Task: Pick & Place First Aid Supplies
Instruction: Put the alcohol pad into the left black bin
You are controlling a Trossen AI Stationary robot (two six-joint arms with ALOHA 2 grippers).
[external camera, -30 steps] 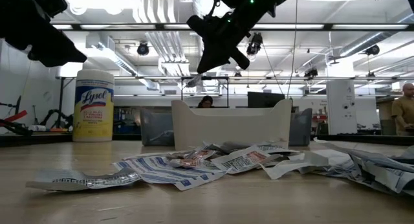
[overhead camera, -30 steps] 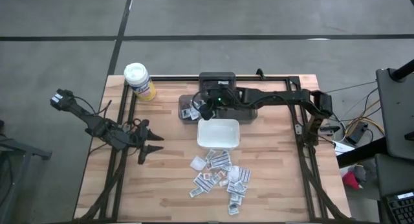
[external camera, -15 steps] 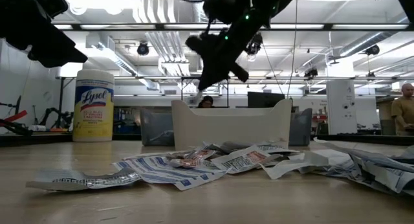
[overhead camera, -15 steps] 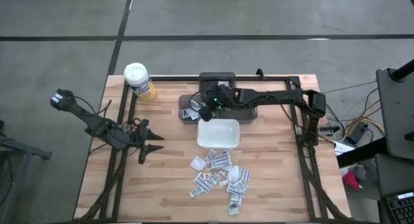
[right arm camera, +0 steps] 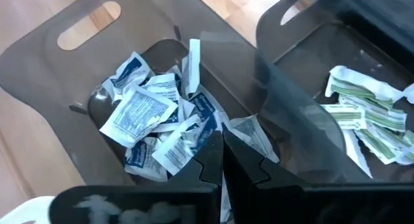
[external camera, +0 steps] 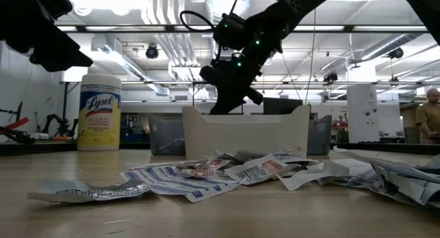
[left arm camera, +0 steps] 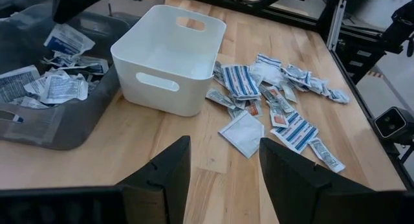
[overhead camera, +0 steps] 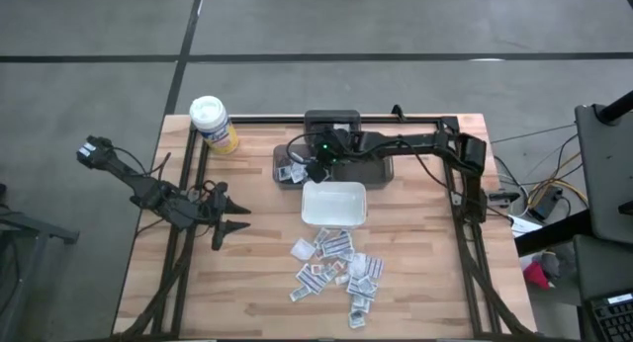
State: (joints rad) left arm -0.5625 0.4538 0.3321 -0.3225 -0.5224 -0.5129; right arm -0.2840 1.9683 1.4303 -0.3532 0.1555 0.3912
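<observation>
Wooden tabletop (overhead camera: 247, 273) carries one white dish (overhead camera: 334, 205), three grey bins (overhead camera: 297, 169) and one yellow canister (overhead camera: 213, 123). Your right gripper (overhead camera: 315, 170), fingers pressed together, reaches across from the right and hangs over a grey bin, directly above its packets (right arm camera: 139, 117). Your left gripper (overhead camera: 229, 227) waits at the left side, fingers apart. More first aid packets (overhead camera: 336, 268), too many to count, lie scattered near the dish.

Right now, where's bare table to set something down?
Bare wood between the left pincer and the white dish, and right of the dish. Crowded: loose packets in front of the dish, and the grey bins behind it.
</observation>
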